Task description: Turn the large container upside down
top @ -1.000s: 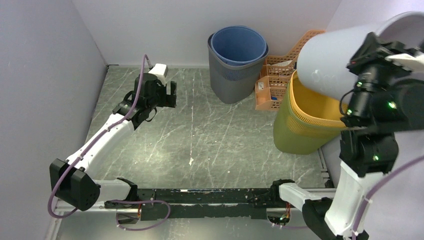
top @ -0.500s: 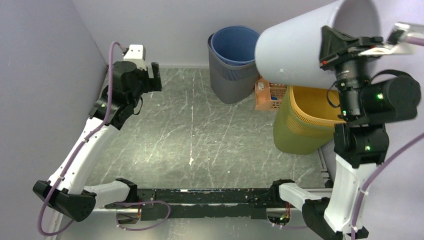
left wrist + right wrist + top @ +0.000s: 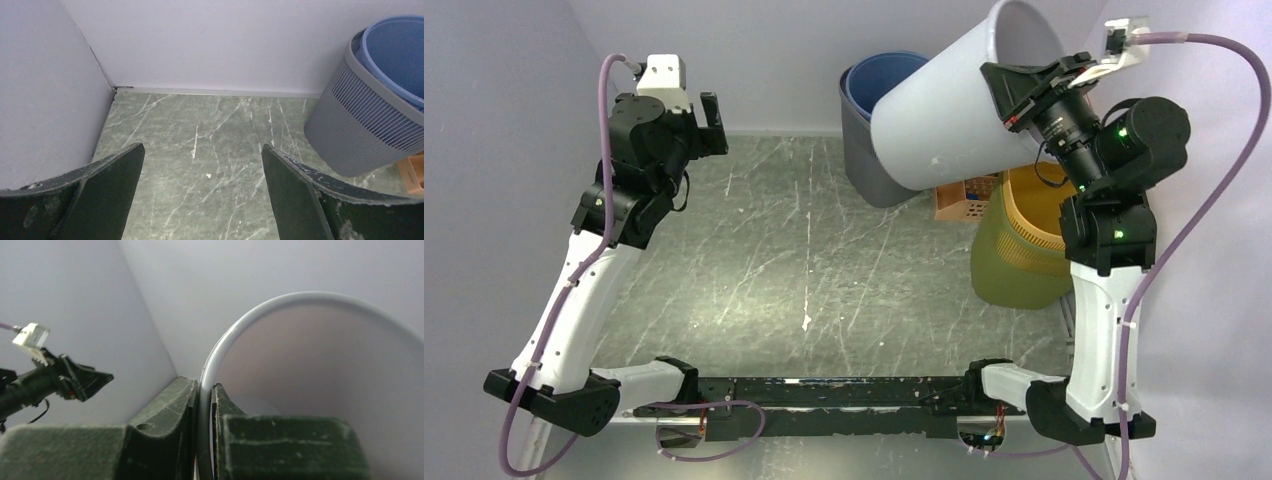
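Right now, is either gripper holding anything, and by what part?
The right gripper pinches the pale bin by its rim; the left gripper is open and empty.

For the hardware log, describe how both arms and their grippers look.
The left arm and right arm have white links, black joint housings and a purple cable each. Green lights glow on the right arm's joints. The left gripper and right gripper have dark, scuffed flat fingers.

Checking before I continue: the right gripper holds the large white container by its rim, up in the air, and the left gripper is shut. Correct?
No: the left gripper is open, jaws wide apart in the left wrist view. The right gripper does hold the large white container by its rim, up in the air.
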{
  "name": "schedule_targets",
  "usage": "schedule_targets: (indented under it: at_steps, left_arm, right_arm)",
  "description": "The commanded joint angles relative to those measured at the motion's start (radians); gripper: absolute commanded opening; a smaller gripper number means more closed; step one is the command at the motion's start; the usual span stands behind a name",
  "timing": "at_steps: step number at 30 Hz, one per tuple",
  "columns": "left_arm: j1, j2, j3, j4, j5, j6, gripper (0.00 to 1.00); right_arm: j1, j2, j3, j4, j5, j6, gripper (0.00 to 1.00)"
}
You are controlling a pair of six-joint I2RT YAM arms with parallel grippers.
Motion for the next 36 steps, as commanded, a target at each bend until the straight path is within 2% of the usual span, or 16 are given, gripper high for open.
schedule_targets:
  at_steps: [1,8,11,15,19,21,24,30,36]
  left_arm:
    - [0.008,0.012,0.047,-0.015,0.004,-0.002,0.99]
    - [0.008,0.058,0.098,-0.004,0.048,-0.019,0.99]
    - [0.008,0.074,0.112,-0.001,0.054,-0.019,0.99]
    - [0.008,0.085,0.112,0.008,0.058,-0.018,0.99]
    - [0.008,0.092,0.119,0.01,0.04,-0.007,0.99]
    - [0.008,0.088,0.121,0.009,0.012,0.009,0.99]
    - [0.008,0.082,0.134,-0.006,-0.052,0.03,0.99]
    - [0.01,0.01,0.098,0.041,-0.18,0.06,0.99]
    - [0.01,-0.002,0.082,0.073,-0.221,0.079,0.99]
  right_arm:
    - [-0.004,0.038,0.078,0.114,-0.161,0.031,0.0]
    - [0.006,0.12,0.108,0.162,-0.211,0.078,0.0]
    - [0.058,0.161,0.122,0.183,-0.196,0.085,0.0]
    - [0.295,0.26,0.243,0.094,-0.034,-0.044,0.0]
    - [0.526,0.395,0.37,0.032,0.024,-0.114,0.0]
    - [0.621,0.44,0.37,0.03,0.077,-0.152,0.0]
    - [0.712,0.441,0.261,0.088,0.154,-0.176,0.0]
    - [0.734,0.373,-0.091,0.277,0.217,-0.127,0.0]
    - [0.761,0.379,-0.25,0.372,0.195,-0.069,0.0]
